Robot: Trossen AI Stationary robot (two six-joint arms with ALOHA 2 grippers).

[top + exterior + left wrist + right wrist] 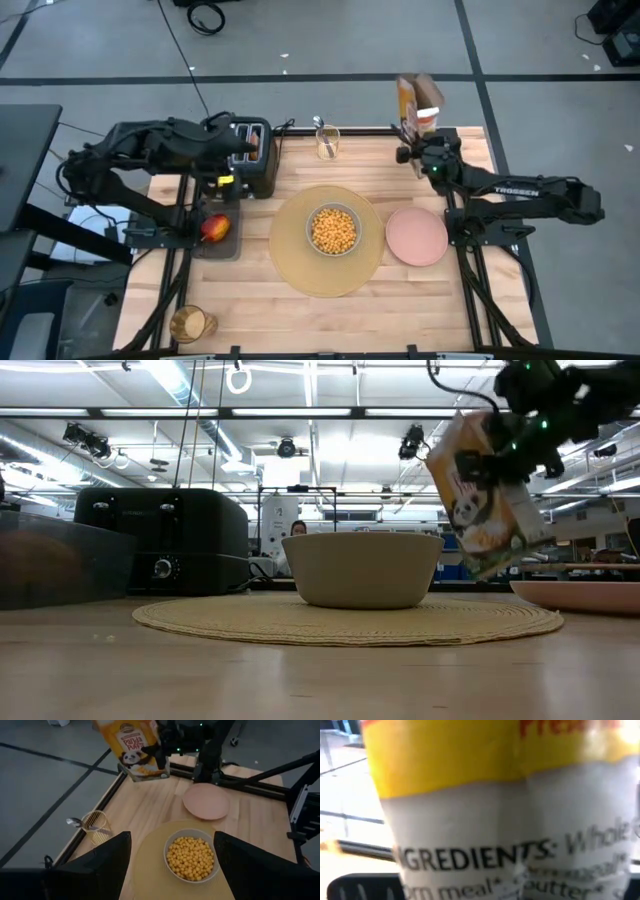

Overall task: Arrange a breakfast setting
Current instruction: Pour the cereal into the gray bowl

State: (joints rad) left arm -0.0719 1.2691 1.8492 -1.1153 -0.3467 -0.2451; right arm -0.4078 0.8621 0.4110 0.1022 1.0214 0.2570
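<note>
A white bowl [333, 230] full of yellow cereal puffs sits on the round tan placemat [290, 262] at the table's middle. The pink plate [416, 236] lies to its right. The red apple [215, 228] lies on a dark tray at the left. The amber glass [190, 323] stands at the near left. The spoon stands in a clear glass [327, 142] at the far edge. My right gripper [418, 148] is shut on a yellow cereal box [419, 104] at the far right. My left gripper [172, 870] is open and empty above the black toaster [255, 160]. My right gripper holds the cereal box by its narrow ingredients side [510, 820], which fills the right wrist view. The fingers come roughly level at the box's near side [150, 755]. The box is lifted clear of the table and tilted [487, 495], its top leaning left in the low view.
The black toaster stands at the far left with its cord running off the far edge. The dark tray [215, 245] holds the apple. Bare wood shows along the near edge and between placemat and toaster.
</note>
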